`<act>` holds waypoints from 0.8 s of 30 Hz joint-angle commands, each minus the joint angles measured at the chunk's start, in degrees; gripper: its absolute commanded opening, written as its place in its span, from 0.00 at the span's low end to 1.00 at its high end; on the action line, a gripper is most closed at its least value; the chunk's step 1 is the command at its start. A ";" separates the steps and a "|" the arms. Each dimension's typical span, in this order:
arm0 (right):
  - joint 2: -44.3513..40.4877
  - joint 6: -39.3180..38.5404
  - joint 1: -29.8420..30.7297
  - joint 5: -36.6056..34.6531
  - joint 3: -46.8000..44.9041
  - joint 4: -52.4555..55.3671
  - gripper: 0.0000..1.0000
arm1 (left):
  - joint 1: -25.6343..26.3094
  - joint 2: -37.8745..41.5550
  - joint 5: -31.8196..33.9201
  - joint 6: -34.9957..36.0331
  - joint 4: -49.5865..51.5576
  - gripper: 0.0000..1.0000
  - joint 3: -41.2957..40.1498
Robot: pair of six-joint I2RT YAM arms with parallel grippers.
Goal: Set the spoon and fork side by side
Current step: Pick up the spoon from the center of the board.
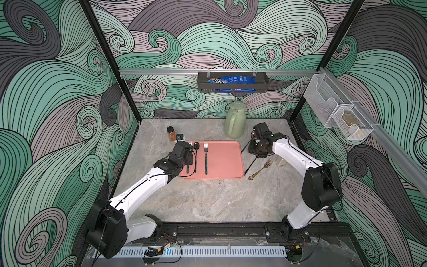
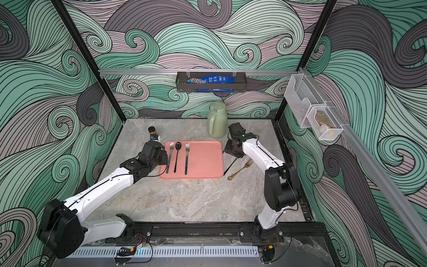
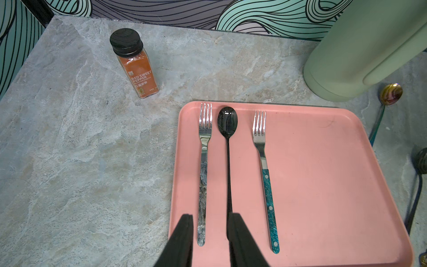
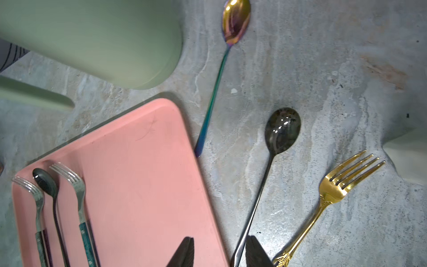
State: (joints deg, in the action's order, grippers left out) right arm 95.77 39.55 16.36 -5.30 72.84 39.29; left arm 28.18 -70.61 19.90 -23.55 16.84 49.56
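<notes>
**A:** Which piece do we go for, and from where?

**B:** The dark spoon (image 4: pixel 282 130), we think. It lies flat on the surface (image 4: pixel 335 76), just off the right edge of the pink tray (image 4: pixel 138 180). Its long axis slants, with the bowl toward the far edge and the handle running back to the tray's near right corner. Our right fingers (image 4: pixel 255 253) stand apart astride that handle end, gripping nothing.

**A:** And our left fingers (image 3: pixel 182 240)?

**B:** Also spread and empty, above the tray's near left corner, with the handle of the grey-handled fork (image 3: pixel 205 129) between them. The right arm is plainly nearer.

**A:** What crowds us?

**B:** The gold fork (image 4: pixel 335 187) lies just beside the spoon on the side away from the tray, their handle ends close together. The tray's rim sits just beside the handle tip on the other side. We should close squarely.

**A:** Room to set it down?

**B:** Plenty. The tray's right half is bare beyond the teal-handled fork (image 3: pixel 260 129), which has the black spoon (image 3: pixel 227 120) on its left only. We'd lay ours parallel, along its right.
</notes>
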 commanded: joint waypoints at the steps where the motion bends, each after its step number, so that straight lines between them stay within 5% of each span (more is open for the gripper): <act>1: -0.04 -1.01 -0.92 0.26 -2.60 -5.52 0.44 | -0.33 0.27 -0.83 0.39 0.03 0.30 0.00; 24: 10.19 -3.60 -3.57 2.59 -9.11 -13.01 0.34 | -0.32 -0.59 -0.92 0.76 -0.05 0.30 0.19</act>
State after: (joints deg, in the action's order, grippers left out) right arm 104.90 36.49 13.15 -2.96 64.36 27.05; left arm 28.18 -70.78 19.25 -23.51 16.82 49.56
